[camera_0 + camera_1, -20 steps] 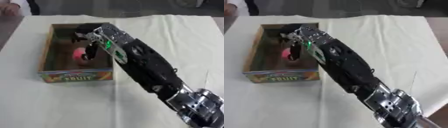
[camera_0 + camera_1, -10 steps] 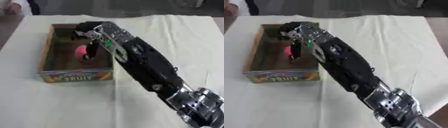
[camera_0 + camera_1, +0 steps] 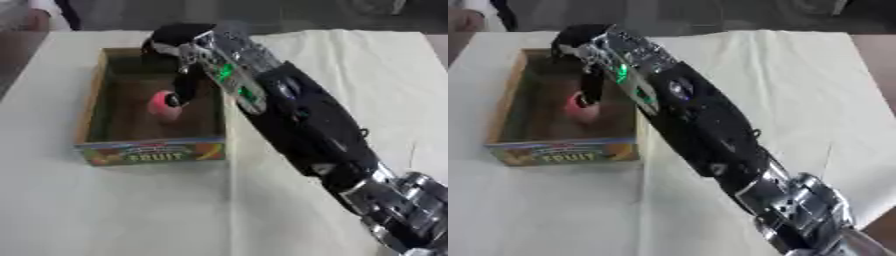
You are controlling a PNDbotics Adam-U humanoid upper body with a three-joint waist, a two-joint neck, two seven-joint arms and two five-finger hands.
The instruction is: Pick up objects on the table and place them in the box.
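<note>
The right hand (image 3: 179, 47) reaches into the box (image 3: 94, 100), fingers above the pink ball (image 3: 164, 105), clear of it. The ball is already let go; keep lifting away.

Soft, even overhead light leaves the cream cloth on the bench (image 3: 105, 210) bright, almost washed out, with only faint shadows. Both views are blurred throughout, smearing the box (image 3: 149, 150) lettering. The box's inside lies dim, and the silver arm joints (image 3: 798, 210) show dull glare.

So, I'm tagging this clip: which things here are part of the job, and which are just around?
Part of the job:
- right hand
- pink object, inside the box
- box

Just around:
- white cloth covering the table
</note>
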